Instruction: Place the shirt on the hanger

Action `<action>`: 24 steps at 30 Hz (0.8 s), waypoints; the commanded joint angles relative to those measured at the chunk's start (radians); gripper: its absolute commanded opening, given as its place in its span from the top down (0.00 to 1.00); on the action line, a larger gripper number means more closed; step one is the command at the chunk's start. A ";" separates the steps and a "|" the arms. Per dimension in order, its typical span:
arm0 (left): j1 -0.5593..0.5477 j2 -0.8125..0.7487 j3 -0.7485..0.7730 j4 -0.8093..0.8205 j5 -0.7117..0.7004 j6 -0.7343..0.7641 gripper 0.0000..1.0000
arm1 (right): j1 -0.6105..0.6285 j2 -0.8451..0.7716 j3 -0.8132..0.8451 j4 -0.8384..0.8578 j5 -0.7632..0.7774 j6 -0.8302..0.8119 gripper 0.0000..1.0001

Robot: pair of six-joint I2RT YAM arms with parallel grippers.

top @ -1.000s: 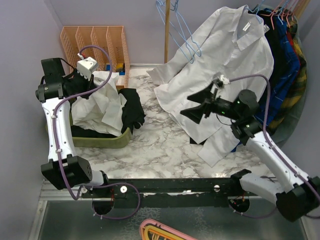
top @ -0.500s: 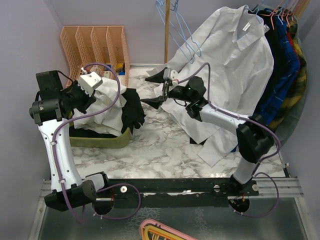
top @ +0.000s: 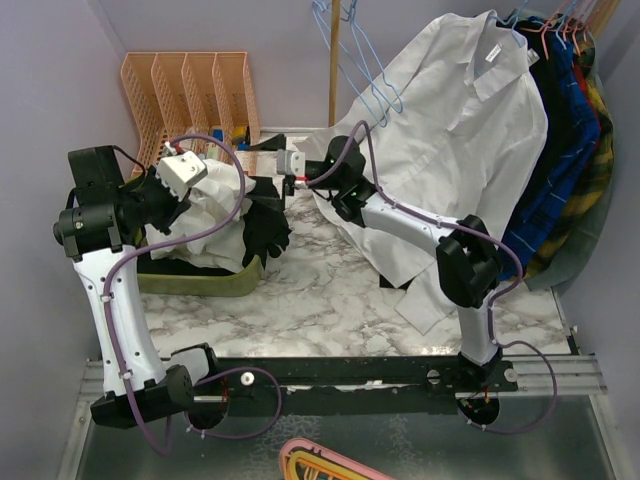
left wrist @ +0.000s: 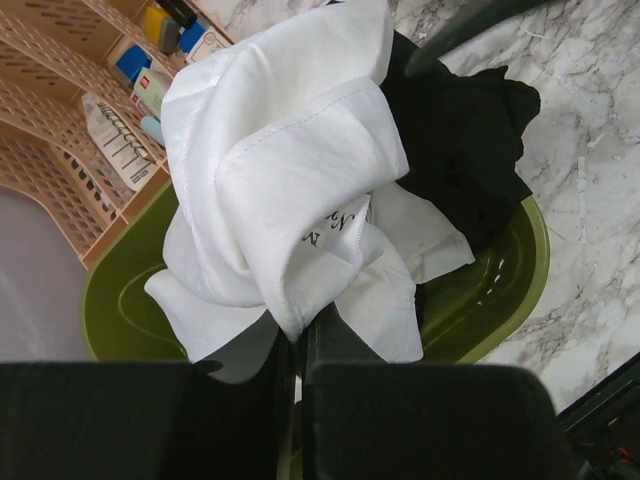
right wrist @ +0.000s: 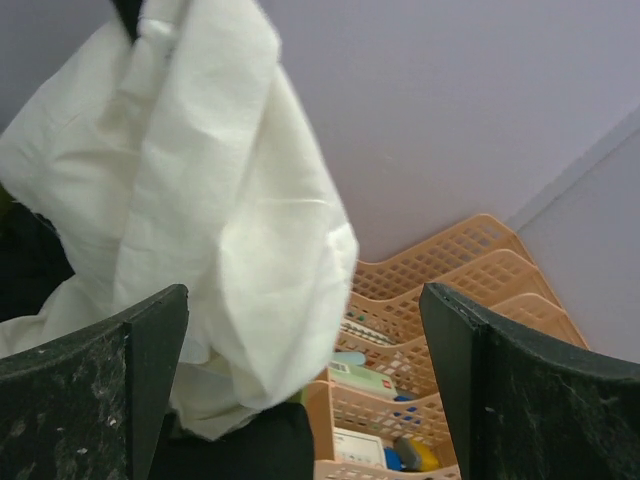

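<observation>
My left gripper (left wrist: 298, 335) is shut on a fold of the white shirt (left wrist: 290, 170) and holds it bunched above the green basket (left wrist: 500, 290). In the top view that gripper (top: 196, 192) is at the shirt (top: 215, 215) on the left. My right gripper (top: 258, 163) reaches far left, open and empty, just right of the shirt. In the right wrist view its gap (right wrist: 300, 340) faces the hanging shirt (right wrist: 200, 200), with fingers (right wrist: 110, 390) on either side and not touching it. Several light-blue hangers (top: 358, 65) hang on a wooden pole at the back.
A black garment (top: 265, 225) drapes over the basket's (top: 190, 283) right end. An orange divided organizer (top: 190, 90) stands behind it. A white coat (top: 460, 140) hangs at the right over the marble table, beside dark and plaid clothes (top: 570, 130) on orange hangers.
My right arm has swung from in front of the white coat far to the left, up to the shirt. My left arm has shifted a little, still holding the shirt.
</observation>
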 commanded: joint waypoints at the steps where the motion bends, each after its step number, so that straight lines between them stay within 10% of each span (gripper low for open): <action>1: -0.006 -0.008 0.052 -0.006 0.012 -0.005 1.00 | 0.058 0.054 0.003 -0.125 0.002 -0.132 0.00; 10: -0.006 -0.013 0.101 -0.008 0.008 -0.041 1.00 | 0.059 0.072 -0.061 -0.014 0.060 -0.105 0.08; 16: -0.006 -0.019 0.255 -0.021 -0.028 -0.080 1.00 | 0.065 0.012 0.026 0.074 0.072 0.039 0.98; 24: -0.005 -0.032 0.409 0.388 -0.226 -0.428 1.00 | 0.078 -0.159 0.262 0.041 0.335 0.284 0.99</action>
